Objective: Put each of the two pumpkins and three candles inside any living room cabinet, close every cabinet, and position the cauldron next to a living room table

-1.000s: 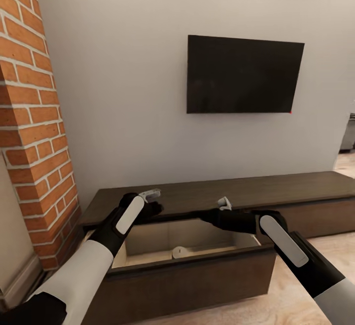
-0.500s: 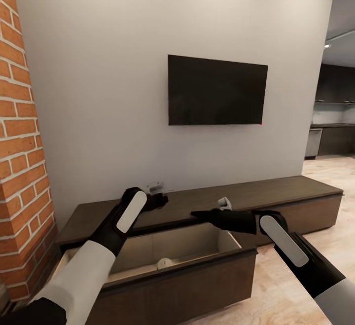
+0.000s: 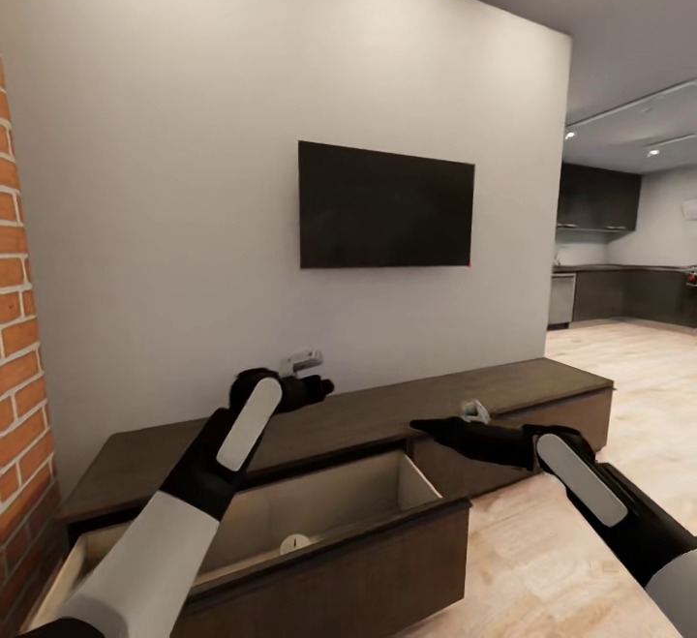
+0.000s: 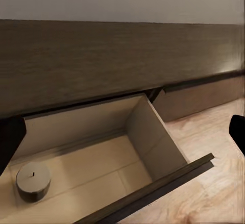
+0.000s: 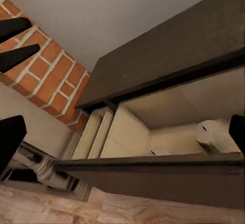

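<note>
Drawer (image 3: 319,512) of the cabinet (image 3: 387,415) hangs open with two candles (image 4: 33,180) on its floor, ready for more. I've got both hands spread and empty, left hand (image 3: 302,363) and right hand (image 3: 472,410) above the cabinet top.

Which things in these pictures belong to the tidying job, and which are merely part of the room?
Job:
- cabinet, long, low, dark brown
- open drawer, pulled out
- two candles, lying in the drawer
- left gripper, right gripper, both above the cabinet

Room only:
- television on the wall
- brick column
- kitchen units beyond
</note>
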Available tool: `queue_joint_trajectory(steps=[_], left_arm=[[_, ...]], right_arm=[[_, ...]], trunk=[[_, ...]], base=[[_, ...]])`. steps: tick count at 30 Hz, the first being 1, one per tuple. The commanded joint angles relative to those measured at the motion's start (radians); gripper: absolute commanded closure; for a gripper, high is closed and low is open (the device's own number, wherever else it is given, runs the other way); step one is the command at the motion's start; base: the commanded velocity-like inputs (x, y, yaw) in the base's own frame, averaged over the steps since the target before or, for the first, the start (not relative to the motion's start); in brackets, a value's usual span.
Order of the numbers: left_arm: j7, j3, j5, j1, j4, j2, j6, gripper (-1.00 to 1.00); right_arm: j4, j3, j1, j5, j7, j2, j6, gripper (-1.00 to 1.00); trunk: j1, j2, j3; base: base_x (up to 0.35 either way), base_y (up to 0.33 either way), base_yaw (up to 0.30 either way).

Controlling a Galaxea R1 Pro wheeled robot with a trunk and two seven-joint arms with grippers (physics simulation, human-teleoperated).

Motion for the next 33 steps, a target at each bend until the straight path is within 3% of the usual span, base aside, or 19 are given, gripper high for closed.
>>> queue_joint_trajectory(steps=[1,3,4,6,8,12,15,20,28,33], left_arm=[[0.012,-0.001,0.010,0.007,-0.016,0.001,0.002,-1.00],[0.014,-0.001,0.010,0.027,-0.049,0.002,0.003,-1.00],[0.014,-0.001,0.010,0.033,-0.058,0.002,0.003,-1.00],[0.015,-0.001,0.010,0.053,-0.085,0.003,0.006,-1.00],[0.015,0.000,0.009,0.081,-0.110,0.004,0.015,-1.00],[0.016,0.001,0.008,0.165,-0.200,0.008,0.025,-1.00],[0.017,-0.004,0.008,0.259,-0.308,0.023,0.046,-1.00],[0.016,-0.018,0.006,0.344,-0.366,0.030,0.057,-1.00],[0.017,-0.039,0.004,0.363,-0.374,0.029,0.058,-1.00],[0.018,-0.093,0.001,0.364,-0.375,0.029,0.057,-1.00]], right_arm=[[0.018,0.002,-0.001,-0.001,0.011,-0.034,-0.014,-1.00],[0.053,0.003,-0.002,-0.005,0.022,-0.103,-0.038,-1.00],[0.064,0.003,-0.002,-0.006,0.025,-0.122,-0.042,-1.00],[0.123,0.004,-0.001,-0.018,0.054,-0.186,-0.054,-1.00],[0.215,0.004,-0.001,-0.031,0.086,-0.217,-0.102,-1.00],[0.265,0.005,-0.001,-0.040,0.100,-0.231,-0.176,-1.00],[0.272,0.005,-0.001,-0.060,0.123,-0.235,-0.188,-1.00],[0.279,0.005,0.000,-0.094,0.203,-0.236,-0.193,-1.00],[0.324,0.006,0.013,-0.100,0.230,-0.233,-0.204,-1.00],[0.332,0.005,0.014,-0.101,0.227,-0.234,-0.206,-1.00]], trunk=[[-0.001,0.000,0.004],[-0.001,0.000,0.014],[-0.002,0.001,0.019],[-0.003,0.001,0.029],[-0.004,0.001,0.039],[-0.006,0.002,0.060],[-0.016,0.021,0.073],[-0.035,0.056,0.095],[-0.039,0.063,0.105],[-0.039,0.063,0.105]], base=[[0.000,0.000,-0.224],[0.000,0.000,-0.223],[0.000,0.000,-0.223],[0.000,0.000,-0.223],[0.000,0.000,-0.223],[0.000,0.000,-0.222],[0.000,0.000,-0.218],[0.000,0.000,-0.214],[-0.001,0.000,-0.152],[-0.166,0.000,-0.015]])
